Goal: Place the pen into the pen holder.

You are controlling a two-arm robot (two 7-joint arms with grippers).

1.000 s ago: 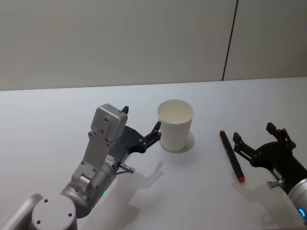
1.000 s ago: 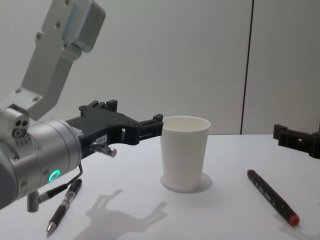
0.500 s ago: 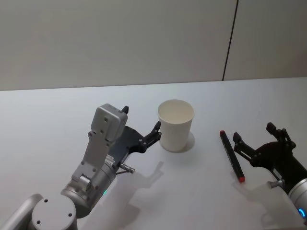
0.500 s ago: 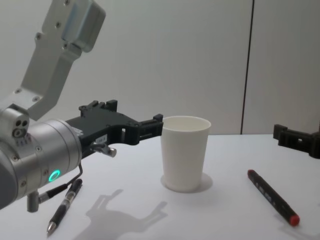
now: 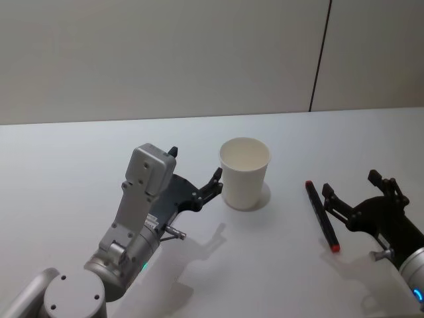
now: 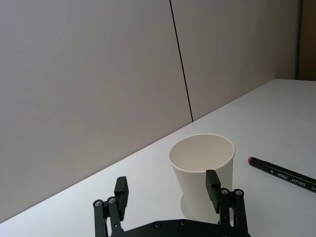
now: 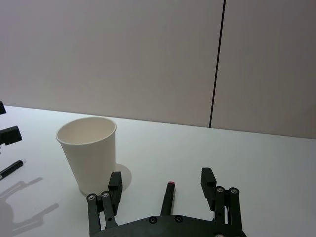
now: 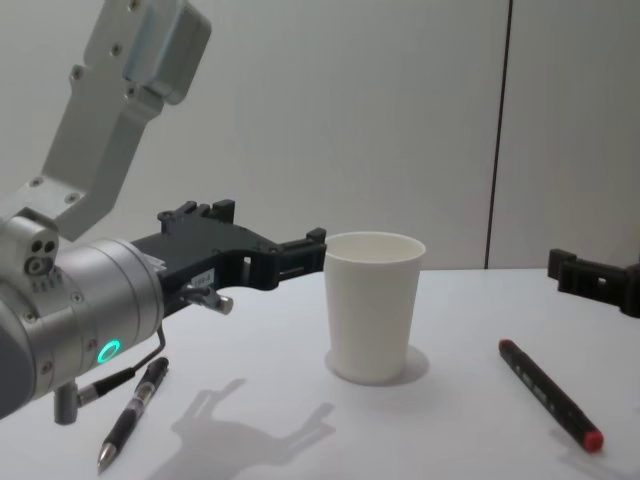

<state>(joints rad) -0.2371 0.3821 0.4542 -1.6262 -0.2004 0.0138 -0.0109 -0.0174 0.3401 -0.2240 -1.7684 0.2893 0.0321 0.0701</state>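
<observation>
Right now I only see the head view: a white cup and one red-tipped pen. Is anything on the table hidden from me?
Observer: Yes. The chest view shows a black pen lying on the table beneath the left arm.
Operator: How high does that arm reach?
Observer: The left gripper hangs about level with the pen holder's rim, off the table.
Operator: Anything written on my pen?
Observer: Yes: the red-tipped pen carries white lettering along its barrel.

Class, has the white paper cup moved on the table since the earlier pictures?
No. The paper cup keeps the same spacing from the wall seam behind it.
</observation>
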